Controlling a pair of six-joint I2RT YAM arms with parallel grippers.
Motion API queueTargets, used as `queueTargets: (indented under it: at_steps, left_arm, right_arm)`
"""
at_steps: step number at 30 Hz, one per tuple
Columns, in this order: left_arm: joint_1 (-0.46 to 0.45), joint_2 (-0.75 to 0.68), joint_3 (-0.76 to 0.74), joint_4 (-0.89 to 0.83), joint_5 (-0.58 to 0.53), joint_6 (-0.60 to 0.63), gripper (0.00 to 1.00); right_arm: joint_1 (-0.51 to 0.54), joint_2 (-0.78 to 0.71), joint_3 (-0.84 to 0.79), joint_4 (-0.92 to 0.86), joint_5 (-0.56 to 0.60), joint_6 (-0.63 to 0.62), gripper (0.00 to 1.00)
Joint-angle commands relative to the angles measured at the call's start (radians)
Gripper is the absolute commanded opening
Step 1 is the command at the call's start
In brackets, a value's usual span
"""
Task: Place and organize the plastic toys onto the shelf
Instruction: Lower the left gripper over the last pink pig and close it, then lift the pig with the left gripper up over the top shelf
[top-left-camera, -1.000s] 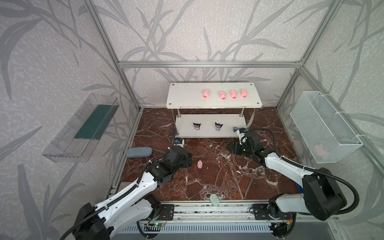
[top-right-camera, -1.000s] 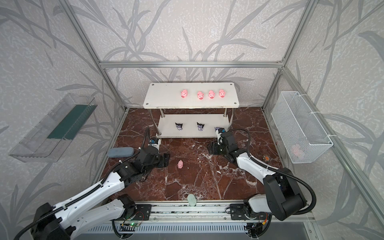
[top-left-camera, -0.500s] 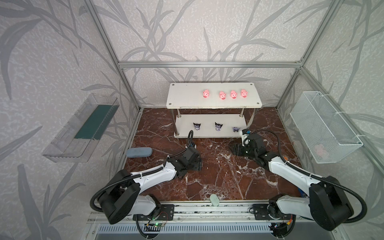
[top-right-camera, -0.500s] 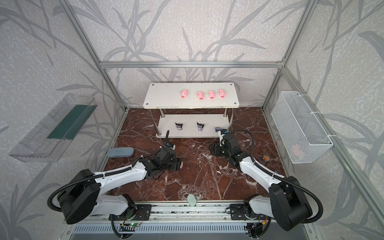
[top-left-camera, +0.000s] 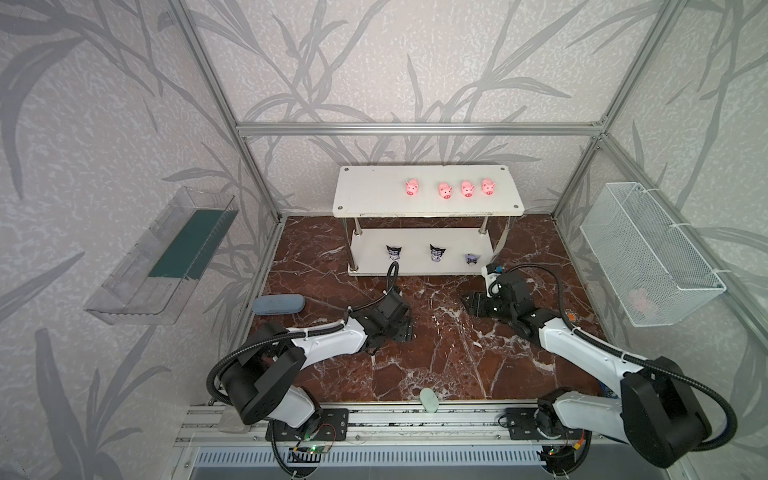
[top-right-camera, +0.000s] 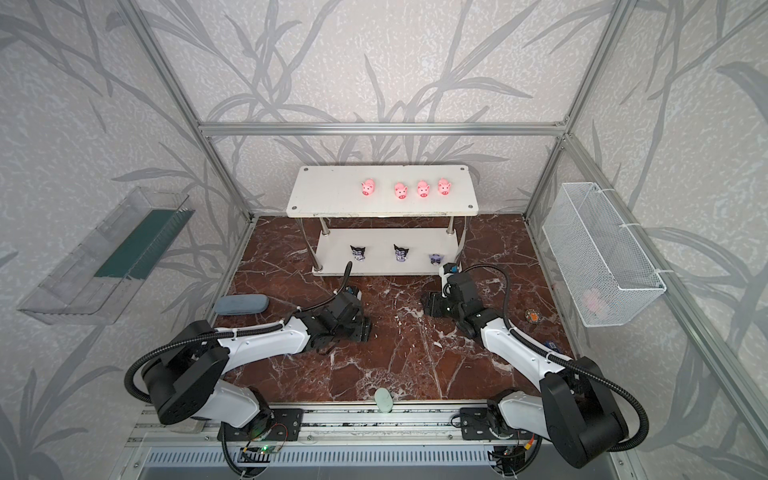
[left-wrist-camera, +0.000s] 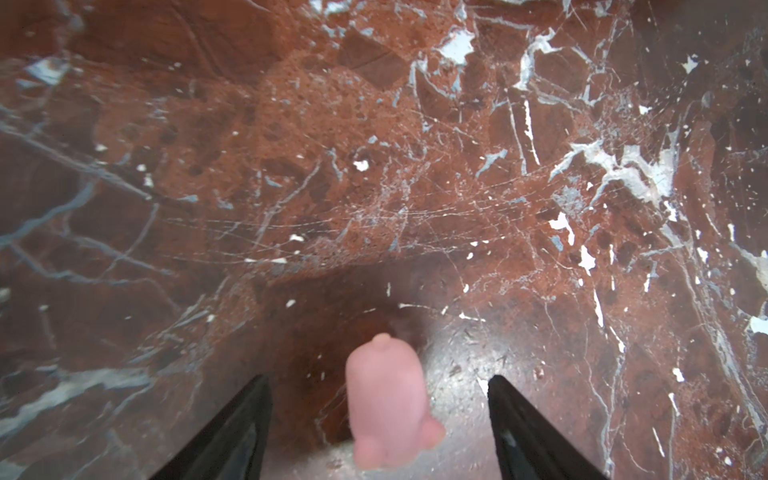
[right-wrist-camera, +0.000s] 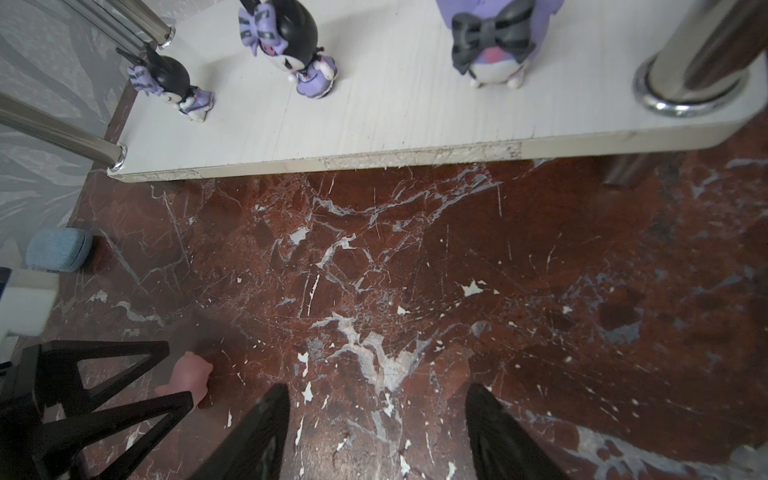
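Your left fingers (left-wrist-camera: 237, 432) stand wide apart either side of a pink pig (left-wrist-camera: 388, 407) lying on the surface (left-wrist-camera: 374, 166), not touching it; your right fingers (right-wrist-camera: 257, 432) hang open and empty just before the shelf (top-left-camera: 365, 195); four pigs (top-left-camera: 444, 190) stand on its top tier, three dark figurines (top-left-camera: 437, 252) on the lower.

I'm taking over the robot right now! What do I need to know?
Left gripper: open, jaws either side of the fifth pink pig on the marble floor, not gripping it.
Right gripper: open, empty, low over the floor before the shelf.
Done: four pink pigs in a row on the top tier; three dark purple figurines on the lower tier.
Left: grip that pig and set it on the top tier with the others.
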Motion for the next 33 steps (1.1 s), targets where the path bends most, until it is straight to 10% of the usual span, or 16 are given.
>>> queueTargets:
  at_steps: [1, 18, 33]
  left_arm:
    - [-0.013, 0.024, 0.035, -0.014, 0.005, -0.009, 0.80]
    - [-0.031, 0.078, 0.070, -0.068, -0.033, -0.025, 0.42]
    - [-0.030, -0.035, 0.184, -0.308, -0.098, -0.020, 0.31]
  right_arm:
    - [-0.005, -0.003, -0.002, 0.007, 0.010, -0.008, 0.68]
    - [-0.008, 0.039, -0.001, 0.030, -0.002, -0.009, 0.68]
    - [-0.025, 0.062, -0.010, 0.045, -0.016, -0.010, 0.68]
